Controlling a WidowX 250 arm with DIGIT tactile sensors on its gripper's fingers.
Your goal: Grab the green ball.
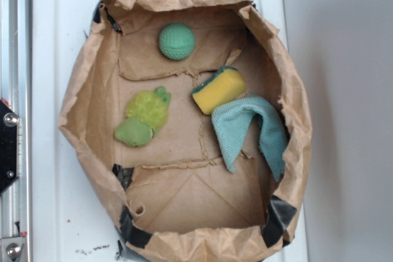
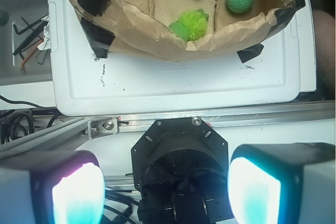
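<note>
4 things lie in the paper bag (image 1: 80,90), nothing grasped yet.
Jaws stand wide open and empty, well apart from the green ball (image 1: 177,41) at the bag's end; descend centred, clear of the plush toy (image 1: 144,118).

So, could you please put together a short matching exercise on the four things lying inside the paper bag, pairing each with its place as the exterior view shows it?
Things:
1. green ball
2. yellow sponge
3. lime plush toy
4. teal cloth

Places in the exterior view:
A. left of centre, on the bag floor
B. right side, draped down from just below the sponge
C. top of the bag floor, alone, touching nothing
D. right of centre, tilted, its lower end at the cloth

Pairs: 1-C, 2-D, 3-A, 4-B
</note>
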